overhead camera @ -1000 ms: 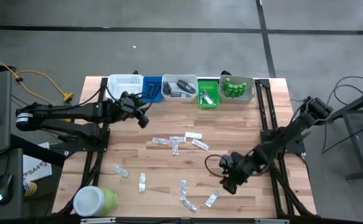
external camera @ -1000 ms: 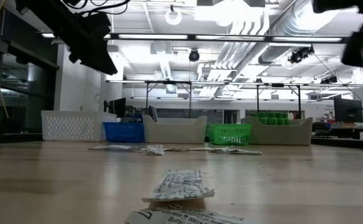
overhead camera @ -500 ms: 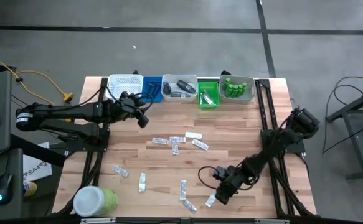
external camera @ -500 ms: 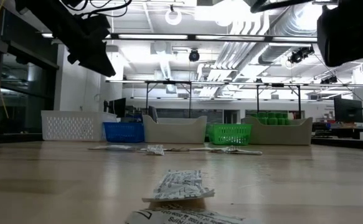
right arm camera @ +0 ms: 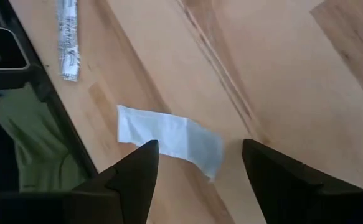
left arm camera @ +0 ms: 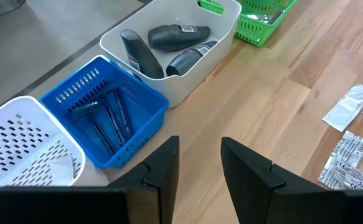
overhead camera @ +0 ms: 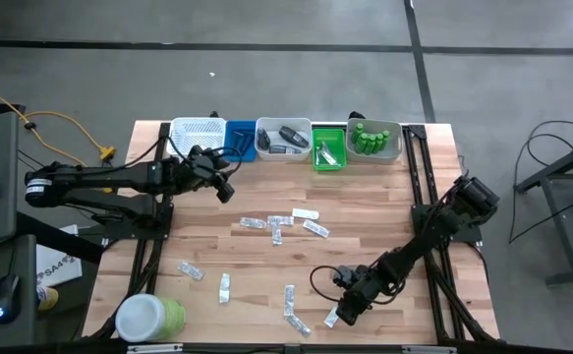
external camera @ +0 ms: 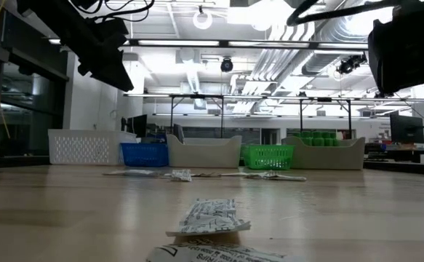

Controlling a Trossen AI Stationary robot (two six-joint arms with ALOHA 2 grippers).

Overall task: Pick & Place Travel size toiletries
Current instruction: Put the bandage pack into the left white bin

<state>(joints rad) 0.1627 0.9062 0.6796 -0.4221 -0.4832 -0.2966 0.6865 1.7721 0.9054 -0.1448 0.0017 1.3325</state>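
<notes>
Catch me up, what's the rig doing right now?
Sorting travel toiletries into the row of bins at the table's far edge. The right gripper is low at the near edge, open, straddling a flat sachet without gripping it yet. The left gripper waits beside the blue bin, which holds razors, holding nothing. More sachets lie loose mid-table.

Sachets point(overhead camera: 313, 228) on table: ten. Trays point(overhead camera: 196, 132): five. Jar point(overhead camera: 149, 318): one.
</notes>
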